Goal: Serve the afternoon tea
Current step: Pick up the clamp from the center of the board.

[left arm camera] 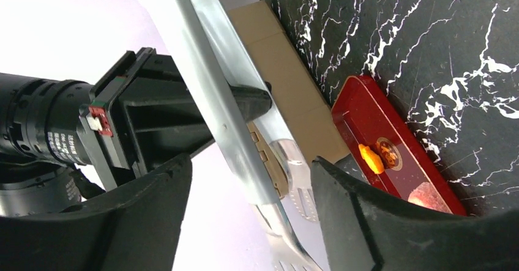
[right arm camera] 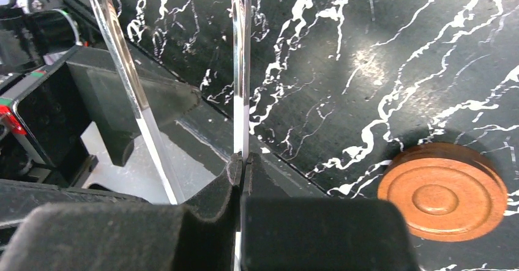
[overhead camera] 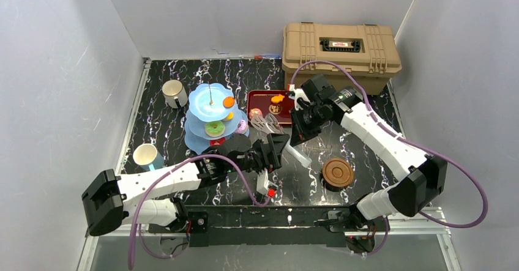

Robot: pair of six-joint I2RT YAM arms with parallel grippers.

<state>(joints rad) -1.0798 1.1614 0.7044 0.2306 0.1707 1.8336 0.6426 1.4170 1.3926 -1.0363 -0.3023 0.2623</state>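
Since the sweets are meant to be lifted by tool rather than pinched directly, both arms meet over the middle of the counter (overhead camera: 238, 75) around the metal tongs (left arm camera: 211, 93). The right claw (right arm camera: 243, 161) is clenched on one thin leg of the tongs, holding them off the surface with the perforated tips toward 10 o'clock, near the dark red tray (overhead camera: 250, 100). The left claw (left arm camera: 250, 164) reaches in from 7 o'clock and straddles both legs. Its pads are apart and, as far as its wrist view shows, not pressing the metal. I read this as a hand-over, so that one claw can squeeze both legs.

The light blue stand (overhead camera: 199, 100) sits at 9 o'clock from the claws and already carries some toy donuts (overhead camera: 214, 128). More cakes (overhead camera: 276, 107) wait on the tray at 12 o'clock. The silvery-beige cup (overhead camera: 174, 93) is at 10 o'clock and the white-and-teal cup (overhead camera: 147, 156) at 8. Both are well apart from the brown saucers (overhead camera: 338, 173) at 5 o'clock, so the cups look unserved.

The tan case (overhead camera: 339, 48) at 1 o'clock bears a dark lid label with a red-and-white patch, too small to read.
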